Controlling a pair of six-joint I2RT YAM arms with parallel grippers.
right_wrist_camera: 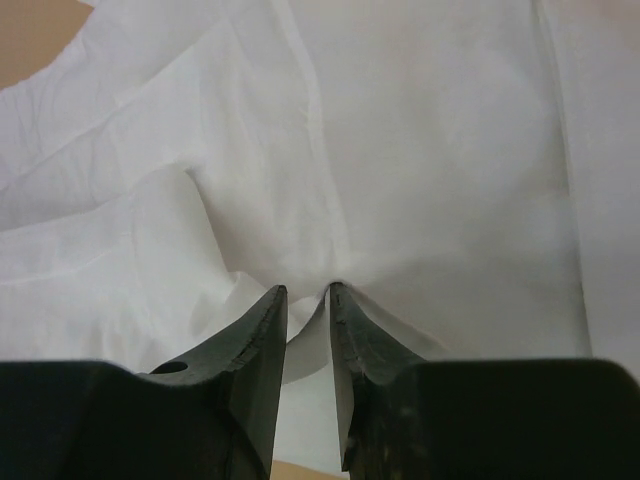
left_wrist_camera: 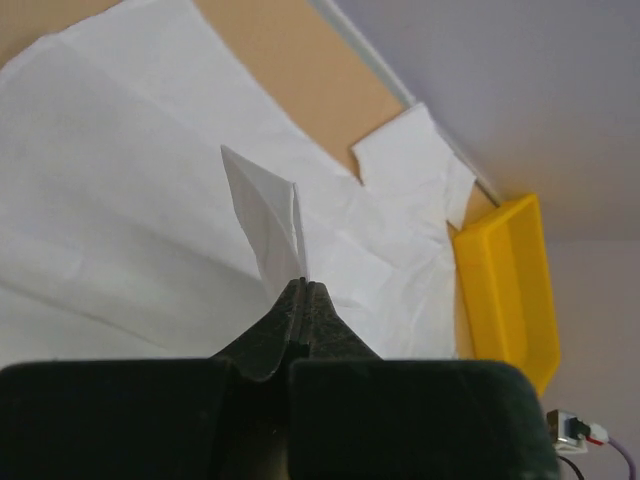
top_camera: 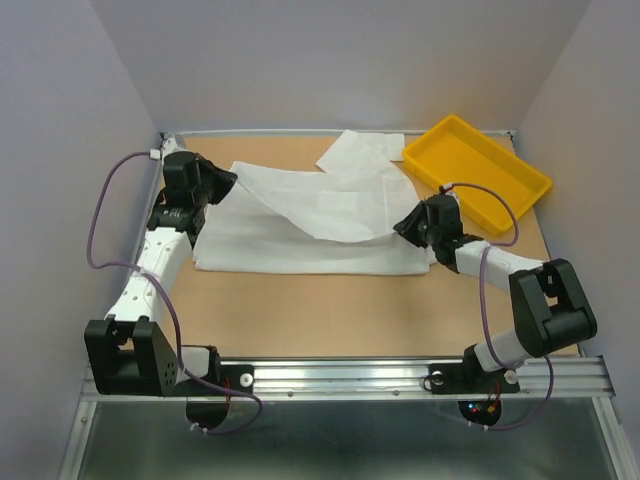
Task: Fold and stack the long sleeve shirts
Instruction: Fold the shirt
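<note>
Two hands are at the shirt (top_camera: 300,240) on the tabletop (top_camera: 330,310): left hand (left_wrist_camera: 303,284) pinching it at one side, right hand (right_wrist_camera: 307,292) part open opposite.

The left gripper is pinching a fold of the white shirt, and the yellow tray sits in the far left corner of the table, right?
Not quite. The yellow tray sits in the far right corner of the table, as the top external view shows. The rest holds: the left gripper is pinching a fold of the white shirt.
</note>
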